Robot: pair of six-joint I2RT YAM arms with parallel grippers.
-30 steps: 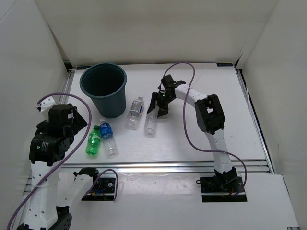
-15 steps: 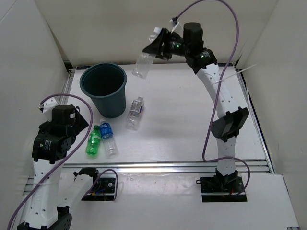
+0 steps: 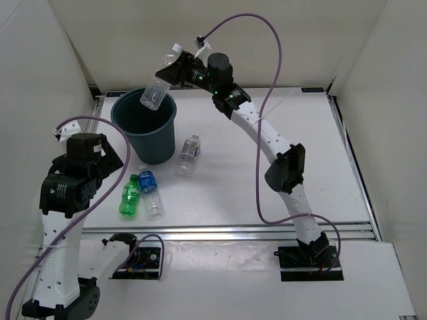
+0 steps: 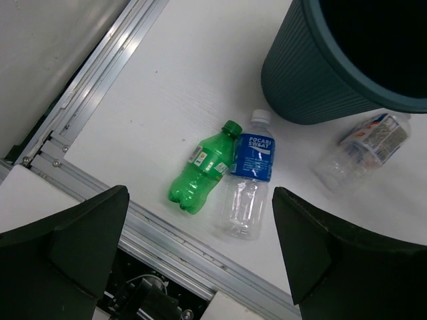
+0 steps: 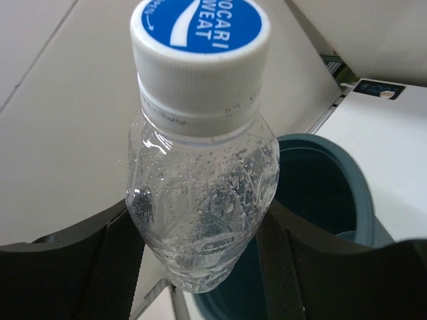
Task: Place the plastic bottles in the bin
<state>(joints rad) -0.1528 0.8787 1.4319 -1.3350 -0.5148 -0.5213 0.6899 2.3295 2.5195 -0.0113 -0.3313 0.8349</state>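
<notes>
Three bottles (image 3: pixel 149 193) on white walled tabletop (image 3: pixel 233 193); right pincer (image 3: pixel 175 70) around fourth bottle (image 3: pixel 156 92), left pincer (image 4: pixel 200 220) apart.

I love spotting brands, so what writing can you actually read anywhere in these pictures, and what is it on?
"OCARI" over "WEAT", first letters not showing: cap of the held bottle.
"POCARI SWEAT": label of the blue-label bottle.
Label of the green bottle: too small to read.
Label of the clear bottle by the bin: blurred.
</notes>
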